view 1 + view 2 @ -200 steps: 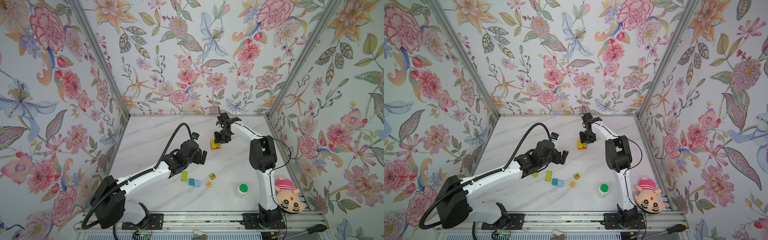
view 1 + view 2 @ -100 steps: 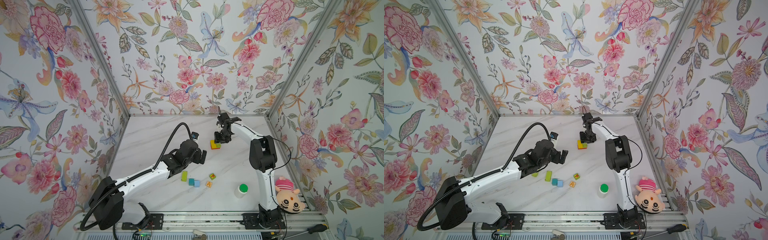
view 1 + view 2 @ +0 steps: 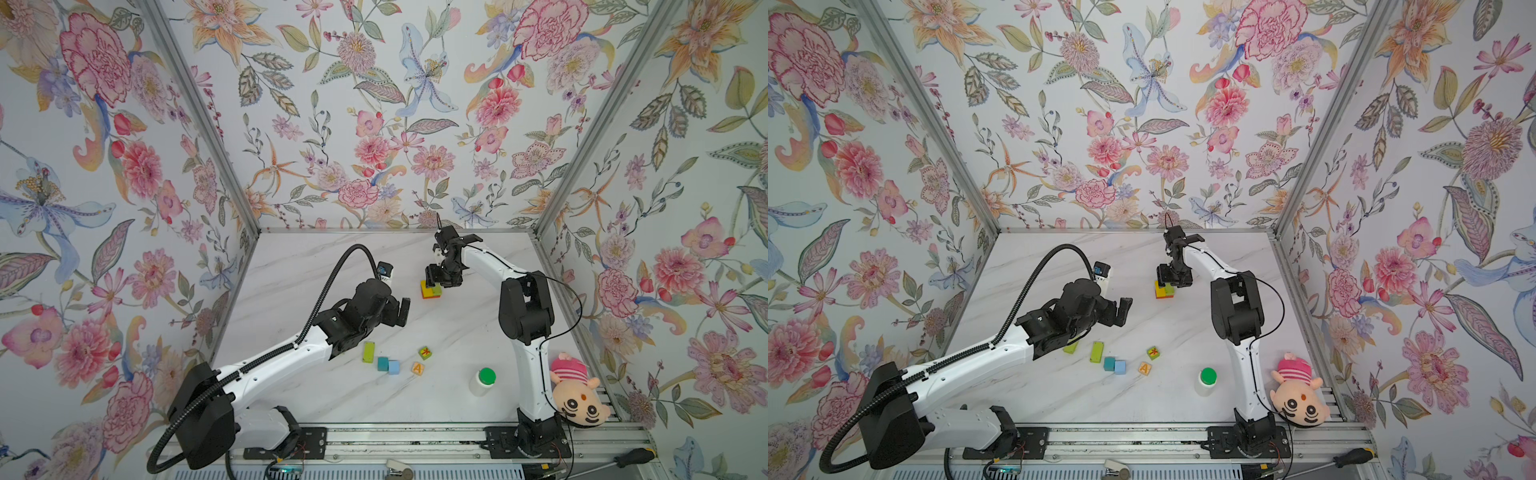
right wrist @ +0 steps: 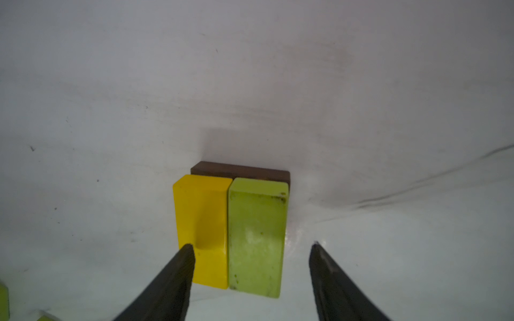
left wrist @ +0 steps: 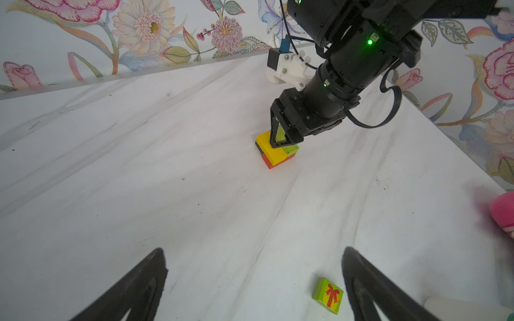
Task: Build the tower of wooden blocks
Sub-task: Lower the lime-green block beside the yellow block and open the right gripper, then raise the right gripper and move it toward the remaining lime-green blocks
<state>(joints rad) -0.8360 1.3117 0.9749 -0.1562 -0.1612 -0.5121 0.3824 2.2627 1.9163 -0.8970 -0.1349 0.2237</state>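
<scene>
Though spread, right tool (image 4: 251,246) over tower (image 4: 203,216)

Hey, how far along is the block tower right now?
Done: yellow block and lime block lie side by side atop the brown block and red block. In hand: nothing; the right claw stands open over them, the left claw open, apart. Left: lime oblong, second lime oblong, teal cube, light-blue cube, gift-marked cube, A cube, loose on the table.

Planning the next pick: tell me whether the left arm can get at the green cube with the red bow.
Probably yes: the left gripper is open and empty, and the green cube with the red bow lies loose just ahead of it, nothing standing between.
</scene>
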